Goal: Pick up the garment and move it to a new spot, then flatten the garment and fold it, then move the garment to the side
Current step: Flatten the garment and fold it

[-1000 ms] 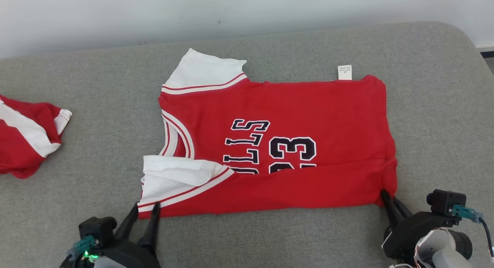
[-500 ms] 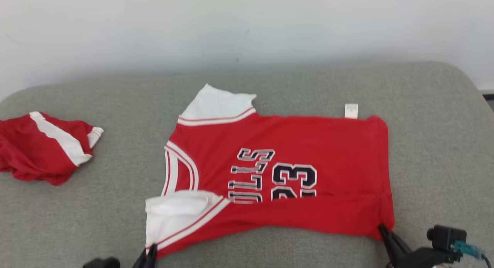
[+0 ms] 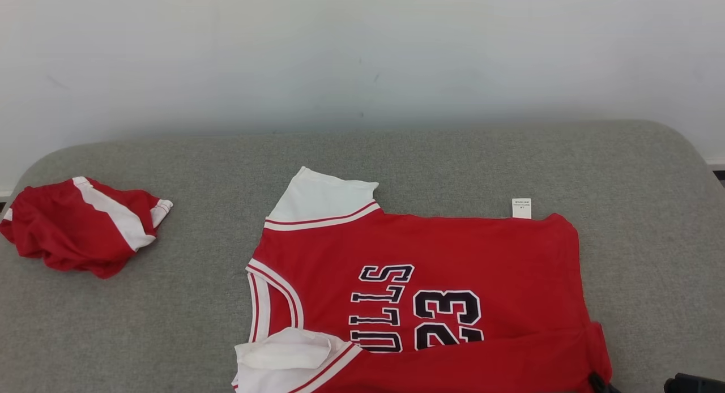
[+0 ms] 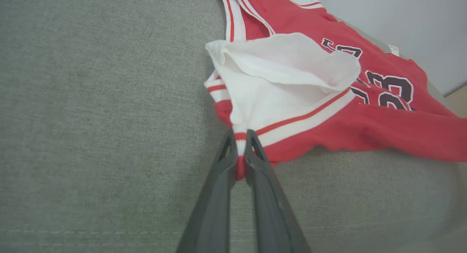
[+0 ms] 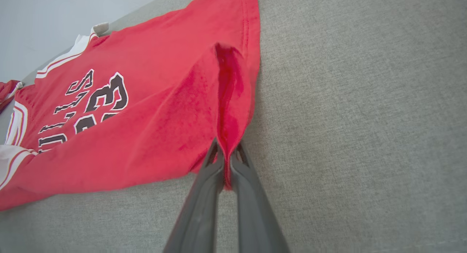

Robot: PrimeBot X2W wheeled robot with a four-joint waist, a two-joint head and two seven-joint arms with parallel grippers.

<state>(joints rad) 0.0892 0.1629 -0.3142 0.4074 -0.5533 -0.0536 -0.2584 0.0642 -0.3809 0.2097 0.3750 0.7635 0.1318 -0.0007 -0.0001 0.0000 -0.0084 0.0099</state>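
The shirt (image 3: 419,268) lay spread flat in the middle of the grey cushion (image 3: 141,336), so moving and flattening looked done. The left gripper (image 4: 239,136) was pinched tight on the near-left white sleeve (image 4: 277,81), and the right gripper (image 5: 227,147) on the near-right hem (image 5: 230,100). With both corners held low, folding seemed not yet begun. Moving the shirt aside was not yet done.

Bright, soft, even light fills all 3 views. The head view is sharp: the lettering on the red jersey (image 3: 481,251) reads crisply. In the left wrist view a faint shadow lies on the grey cushion (image 4: 91,118) under the jersey's raised edge at 4 o'clock, and the corner at 5 o'clock is smeared. The left gripper (image 4: 239,143) and right gripper (image 5: 226,151) each lose focus toward 6 o'clock.
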